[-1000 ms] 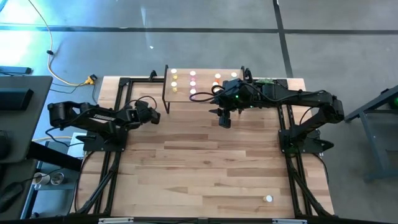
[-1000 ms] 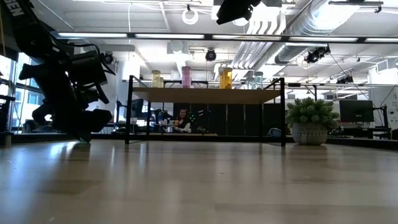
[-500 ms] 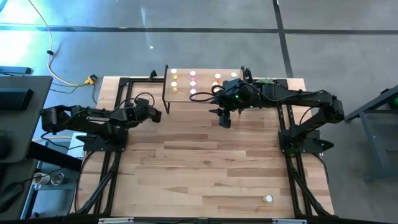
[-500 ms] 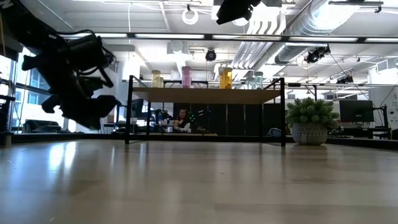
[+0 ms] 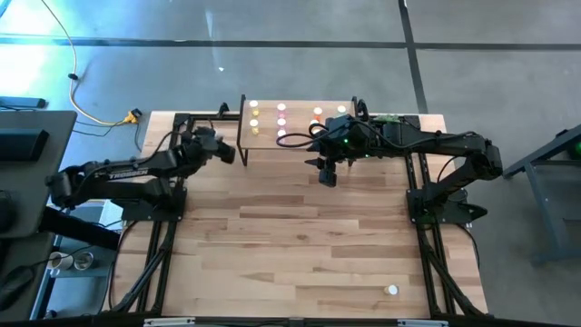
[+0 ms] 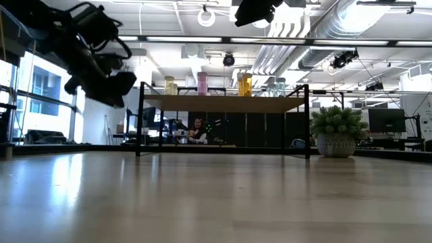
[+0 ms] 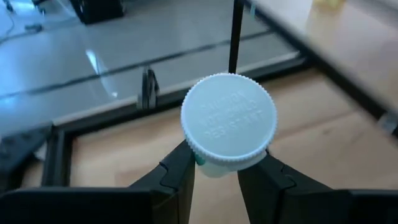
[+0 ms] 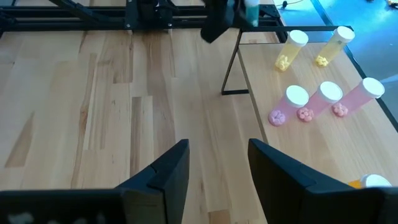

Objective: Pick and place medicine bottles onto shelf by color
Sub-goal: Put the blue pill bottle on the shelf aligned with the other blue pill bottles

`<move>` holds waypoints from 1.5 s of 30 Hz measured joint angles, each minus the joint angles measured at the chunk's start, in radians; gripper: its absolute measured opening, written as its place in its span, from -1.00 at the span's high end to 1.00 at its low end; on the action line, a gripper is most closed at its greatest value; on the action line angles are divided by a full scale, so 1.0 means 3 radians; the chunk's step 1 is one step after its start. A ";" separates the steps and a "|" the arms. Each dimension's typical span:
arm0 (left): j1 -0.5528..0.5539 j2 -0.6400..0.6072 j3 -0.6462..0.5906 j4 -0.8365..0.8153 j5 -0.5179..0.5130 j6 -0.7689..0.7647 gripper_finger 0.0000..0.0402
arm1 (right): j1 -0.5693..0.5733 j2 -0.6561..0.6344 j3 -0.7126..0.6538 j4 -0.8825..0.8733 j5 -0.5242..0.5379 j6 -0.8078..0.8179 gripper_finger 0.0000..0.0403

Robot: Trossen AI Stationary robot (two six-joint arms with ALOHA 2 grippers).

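My left fingers (image 7: 214, 180) are closed tight on a medicine bottle (image 7: 228, 126), pinching it just under its white ribbed cap; a sliver of green shows below the cap, so I take it for a green one. I hold it in the air off the left end of the shelf (image 5: 300, 136), near the surface's far left corner, level with the shelf board in the low view (image 6: 101, 81).

My right fingers (image 8: 214, 171) stand parted with nothing between them, hanging above the surface just in front of the shelf's front edge, waiting.

On the shelf the bottles already stand in rows by colour: yellow bottles (image 8: 293, 48) nearest the left end, then pink bottles (image 8: 323, 99), and an orange one (image 8: 372, 182) just showing beyond. From above I see their white caps in lines, with one more cap toward the right end whose body colour I cannot make out. One loose bottle (image 5: 391, 291) is left near the surface's front right corner.

I judge this the carrying step: the bottle is lifted, not yet placed. Next I need to bring it over the board, past the yellow, pink and orange rows to where green belongs, keep it upright, lower it clear of its neighbours, and only then open.
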 joint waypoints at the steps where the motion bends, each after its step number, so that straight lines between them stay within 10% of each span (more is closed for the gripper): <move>1: 0.0017 -0.0031 0.0034 -0.0001 0.0001 0.0062 0.52 | 0.0000 0.0000 -0.0001 0.0000 0.0000 0.0001 0.23; 22: 0.0022 -0.0338 0.0980 -0.0174 0.0252 0.1261 0.52 | -0.0001 0.0000 0.0001 0.0065 0.0000 0.0001 0.23; 45: -0.1402 -0.0161 0.1137 -0.0162 0.0743 0.1119 0.52 | 0.0000 0.0049 0.0001 0.0692 -0.0534 -0.0442 0.23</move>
